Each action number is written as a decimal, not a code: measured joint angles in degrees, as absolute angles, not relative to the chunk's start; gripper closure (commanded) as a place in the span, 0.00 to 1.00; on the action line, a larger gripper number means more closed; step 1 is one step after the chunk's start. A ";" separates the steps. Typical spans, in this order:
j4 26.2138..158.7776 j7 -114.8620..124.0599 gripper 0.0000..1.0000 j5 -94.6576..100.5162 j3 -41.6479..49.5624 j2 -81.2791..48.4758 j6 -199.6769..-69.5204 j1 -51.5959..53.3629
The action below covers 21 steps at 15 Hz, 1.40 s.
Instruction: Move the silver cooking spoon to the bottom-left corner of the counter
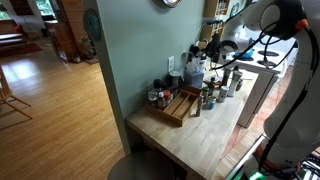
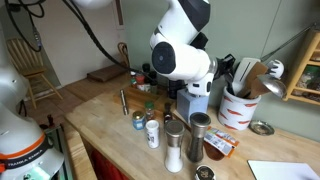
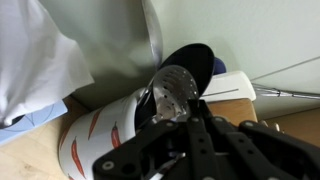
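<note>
your gripper [image 3: 183,122] sits low in the wrist view, its dark fingers running together toward their tips, and from this angle i cannot tell whether they are parted, closed, or pinching anything. the silver cooking spoon [image 3: 175,88] shows just above those tips: its round, shiny bowl, pierced with small holes, faces the camera and rises from the mouth of the white crock [image 3: 95,140] with red stripes. whether the fingers touch the spoon cannot be made out, since bowl and tips overlap in that view. a black spoon [image 3: 195,60] stands right behind the silver one, against the pale green wall. in an exterior view the same crock [image 2: 238,112] stands on the counter [image 2: 110,125] near the wall, holding several utensils, and the big white arm [image 2: 180,50] leans in beside it, the gripper's dark fingers still visible near the crock's mouth. a cluster of shakers [image 2: 175,145] stands near the counter's front edge, and a slim dark thing [image 2: 123,100] stands upright on the wood well apart from the crock, too small to name. at the far end rests the wooden tray [image 2: 105,73]. from the other side you see the counter [image 1: 185,135] as bare blond wood in front of the tray [image 1: 178,106], with bottles just beside it.
</note>
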<state>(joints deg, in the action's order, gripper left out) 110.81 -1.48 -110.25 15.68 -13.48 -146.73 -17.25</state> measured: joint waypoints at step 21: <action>110.94 20.04 0.99 -85.11 20.83 -0.77 -132.08 -20.56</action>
<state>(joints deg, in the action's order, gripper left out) 110.94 20.04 -85.11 20.83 -0.77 -132.08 -20.56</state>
